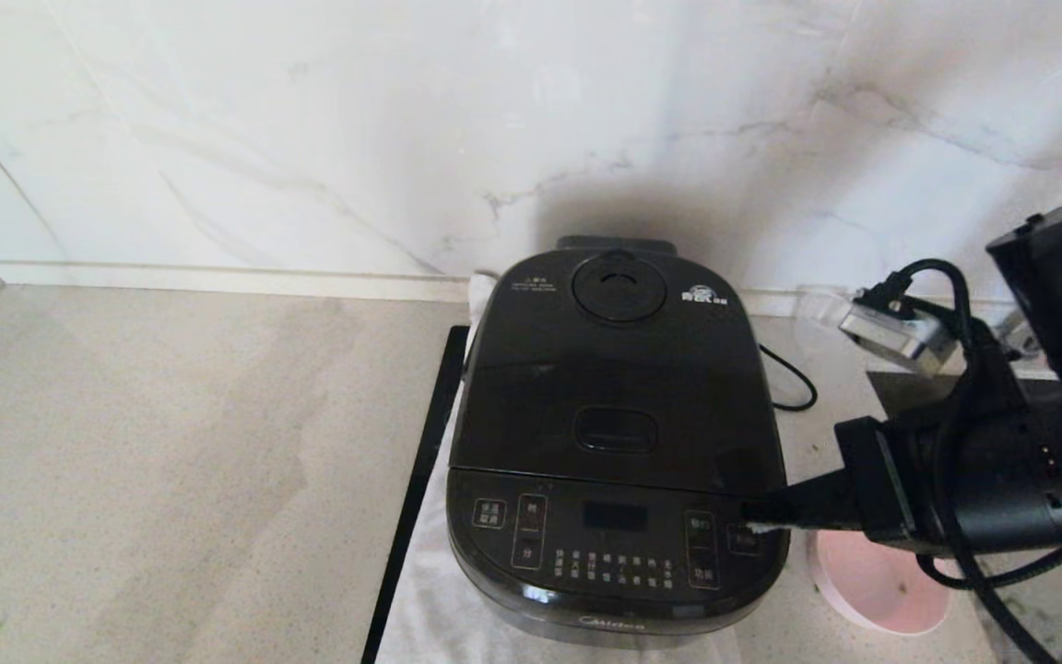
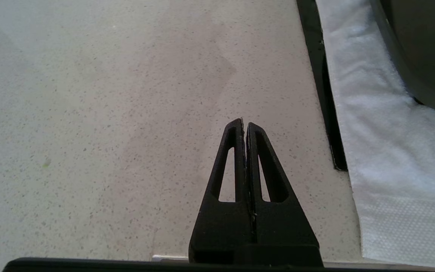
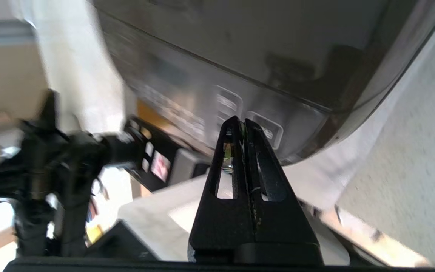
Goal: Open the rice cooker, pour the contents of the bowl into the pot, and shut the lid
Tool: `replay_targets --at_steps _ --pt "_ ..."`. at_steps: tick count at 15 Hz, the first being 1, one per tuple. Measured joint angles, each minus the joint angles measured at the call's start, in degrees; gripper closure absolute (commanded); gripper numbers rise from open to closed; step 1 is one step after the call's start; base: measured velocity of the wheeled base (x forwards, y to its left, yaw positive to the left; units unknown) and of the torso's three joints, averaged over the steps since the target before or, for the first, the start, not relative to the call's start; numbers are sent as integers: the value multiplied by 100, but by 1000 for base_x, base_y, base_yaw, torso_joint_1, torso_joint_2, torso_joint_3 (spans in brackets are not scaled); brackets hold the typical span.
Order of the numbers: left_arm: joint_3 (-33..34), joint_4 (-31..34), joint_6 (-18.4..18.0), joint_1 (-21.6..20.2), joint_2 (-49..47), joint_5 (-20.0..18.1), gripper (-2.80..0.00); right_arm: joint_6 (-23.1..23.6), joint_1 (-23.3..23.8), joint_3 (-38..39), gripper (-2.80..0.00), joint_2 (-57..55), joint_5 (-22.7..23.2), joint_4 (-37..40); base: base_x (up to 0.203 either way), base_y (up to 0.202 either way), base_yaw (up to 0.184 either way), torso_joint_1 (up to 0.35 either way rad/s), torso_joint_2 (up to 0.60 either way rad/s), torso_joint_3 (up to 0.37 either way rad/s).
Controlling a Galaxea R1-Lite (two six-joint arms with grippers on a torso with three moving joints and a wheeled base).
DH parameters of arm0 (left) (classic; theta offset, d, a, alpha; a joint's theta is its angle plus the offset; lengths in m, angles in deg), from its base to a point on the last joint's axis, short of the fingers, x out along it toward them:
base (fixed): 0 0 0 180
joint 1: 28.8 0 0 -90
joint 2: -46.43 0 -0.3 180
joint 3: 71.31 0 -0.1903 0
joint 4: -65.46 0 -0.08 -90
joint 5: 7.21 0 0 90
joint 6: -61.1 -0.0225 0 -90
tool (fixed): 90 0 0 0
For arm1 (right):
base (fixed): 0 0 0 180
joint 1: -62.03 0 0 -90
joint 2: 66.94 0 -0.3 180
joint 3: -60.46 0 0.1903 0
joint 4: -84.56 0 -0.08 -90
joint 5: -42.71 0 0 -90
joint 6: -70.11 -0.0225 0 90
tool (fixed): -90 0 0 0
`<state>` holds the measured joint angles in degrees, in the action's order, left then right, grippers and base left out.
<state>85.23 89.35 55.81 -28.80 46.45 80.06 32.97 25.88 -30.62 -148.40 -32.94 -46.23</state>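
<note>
The rice cooker [image 1: 617,443] stood on a white cloth [image 1: 439,590] near the back edge of the table [image 1: 171,461], close to the marble wall, its front panel with the buttons facing the near edge. Its lid [image 1: 619,369] was down and flush with the body, so the pot inside could not be seen. The bowl [image 1: 877,586] sat on the table just beside the cooker's front right corner, pink inside, partly hidden under the right arm; whether any green bits lay in it could not be told. The right gripper [image 1: 760,524] reached in angled steeply down from the right side, its fingers pressed together and empty, with the tip over the right end of the cooker's front panel, at the outermost button; actual contact could not be told. The left gripper [image 2: 245,124] hung over bare table to the left of the cloth, its fingers also closed on nothing.
</note>
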Motion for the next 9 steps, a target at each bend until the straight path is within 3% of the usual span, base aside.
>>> replay_targets --at_steps 4,6,9 --pt "0 -1 -2 -2 0 1 0 -17 234 -290 0 472 -29 -35 0 0 0 0 0 0" --pt "0 0 0 -2 0 1 0 19 577 -502 0 719 -130 75 0 0 0 0 0 0" --pt "0 -1 -2 -2 0 -2 0 190 1085 -808 0 1161 -1020 592 0 0 0 0 0 0"
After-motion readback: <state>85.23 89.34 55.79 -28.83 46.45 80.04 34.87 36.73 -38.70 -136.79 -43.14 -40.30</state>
